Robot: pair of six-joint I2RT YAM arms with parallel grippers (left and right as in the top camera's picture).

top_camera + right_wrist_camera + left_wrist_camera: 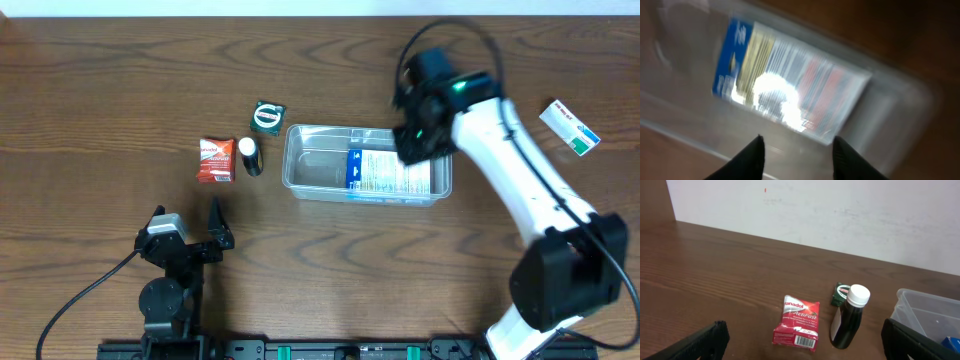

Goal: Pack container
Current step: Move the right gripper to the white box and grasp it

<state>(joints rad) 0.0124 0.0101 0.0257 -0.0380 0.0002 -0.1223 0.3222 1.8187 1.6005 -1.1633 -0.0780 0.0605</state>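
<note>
The clear plastic container (320,170) sits at the table's middle, with a blue and white packet (385,172) lying flat in its right half. The packet also shows in the blurred right wrist view (790,90), inside the container (900,100). My right gripper (415,140) hangs open and empty over the container's right end; its fingertips (797,145) are spread above the packet. My left gripper (190,235) is open and empty near the front left, its fingers (805,340) apart with a red packet (797,322) ahead between them.
Left of the container lie a red packet (216,160), a dark bottle with a white cap (249,156) and a small green packet (268,117). The bottle (850,317) stands upright in the left wrist view. A white and green box (570,128) lies at the far right.
</note>
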